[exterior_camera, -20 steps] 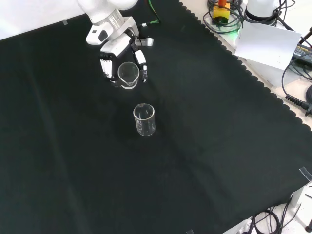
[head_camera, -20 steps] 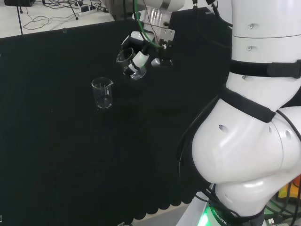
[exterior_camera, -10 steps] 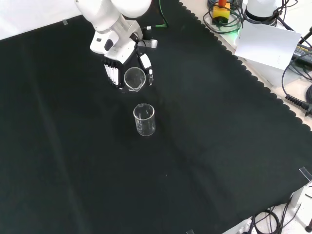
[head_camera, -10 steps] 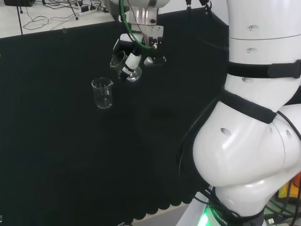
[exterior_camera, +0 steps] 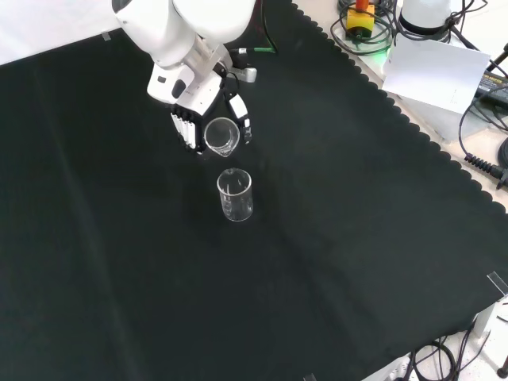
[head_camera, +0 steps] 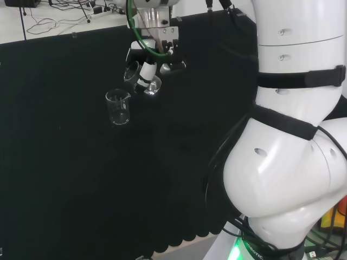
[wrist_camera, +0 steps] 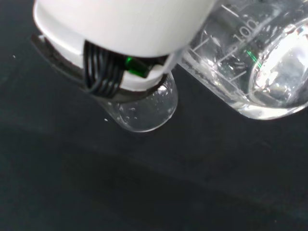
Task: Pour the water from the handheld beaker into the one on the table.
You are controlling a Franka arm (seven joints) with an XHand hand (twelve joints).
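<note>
My black and white hand (head_camera: 145, 60) (exterior_camera: 187, 121) is shut on a small clear beaker (head_camera: 139, 77) (exterior_camera: 221, 136), held above the cloth and tilted, its mouth turned toward the standing beaker. That second clear beaker (head_camera: 118, 107) (exterior_camera: 235, 194) stands upright on the black cloth, just left of and below the held one in the head view, just below it in the front view. The wrist view shows the held beaker (wrist_camera: 255, 62) close up with its printed scale, beside a blurred white part of the hand (wrist_camera: 120, 24), and another clear glass shape (wrist_camera: 144, 109) with droplets beyond. How much water either holds is unclear.
The arm's big white links (head_camera: 293, 141) stand at the right of the head view. Past the cloth's scalloped edge (exterior_camera: 397, 111) in the front view lie cables and a white box (exterior_camera: 436, 71).
The hand has carried the beaker closer to the standing one: leftward in the head view, downward in the front view. The standing beaker has not moved.
</note>
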